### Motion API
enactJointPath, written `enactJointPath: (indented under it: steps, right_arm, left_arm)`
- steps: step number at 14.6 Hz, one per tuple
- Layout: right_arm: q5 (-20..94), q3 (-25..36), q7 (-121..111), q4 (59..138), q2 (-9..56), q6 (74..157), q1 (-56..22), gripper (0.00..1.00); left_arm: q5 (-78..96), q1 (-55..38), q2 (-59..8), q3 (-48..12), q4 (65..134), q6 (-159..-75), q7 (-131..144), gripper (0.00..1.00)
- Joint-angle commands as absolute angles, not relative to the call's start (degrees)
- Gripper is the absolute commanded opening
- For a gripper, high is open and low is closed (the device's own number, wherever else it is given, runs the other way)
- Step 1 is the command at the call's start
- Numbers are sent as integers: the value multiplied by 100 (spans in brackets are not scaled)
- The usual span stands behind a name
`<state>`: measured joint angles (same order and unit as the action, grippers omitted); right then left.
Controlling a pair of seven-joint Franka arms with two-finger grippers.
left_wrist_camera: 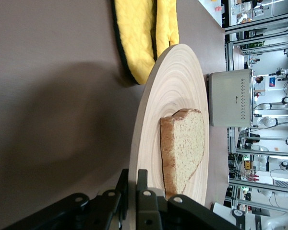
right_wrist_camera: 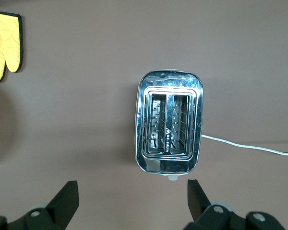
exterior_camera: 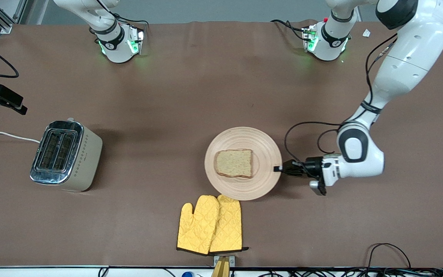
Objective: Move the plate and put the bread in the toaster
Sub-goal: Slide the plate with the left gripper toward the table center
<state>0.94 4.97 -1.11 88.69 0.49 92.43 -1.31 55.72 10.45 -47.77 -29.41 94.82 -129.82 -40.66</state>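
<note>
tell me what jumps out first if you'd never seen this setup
The left gripper pinches the rim of the plate mid-table, with the bread lying flat on it. Bright yellow oven mitts lie nearer the front camera, lower than the plate's edge. The toaster stands toward the right arm's end of the table, slots empty, with the open right gripper above it.

Bright, even overhead light — soft shadows on the surface (exterior_camera: 167,96); glare on the toaster (right_wrist_camera: 169,123) chrome — all sharp.
</note>
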Motion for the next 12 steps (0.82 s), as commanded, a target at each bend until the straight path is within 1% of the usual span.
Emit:
enactJointPath:
  steps: [1, 4, 7, 12]
  right_arm:
    - [26, 483, -114, 9053, -114, 9325, -141, 100]
    - [26, 483, -114, 9053, -114, 9325, -132, 100]
    - [26, 483, -114, 9053, -114, 9325, -132, 100]
    - [26, 483, -114, 9053, -114, 9325, -132, 100]
  left_arm:
    - [6089, 801, -4667, -2979, 9694, -13174, -4043, 0]
    - [6328, 624, -4614, -2997, 9957, -13297, -4096, 0]
    - [6337, 659, -4614, -3225, 10230, -13675, -4122, 0]
    - [6556, 432, -4667, -3410, 10248, -14202, -4122, 1]
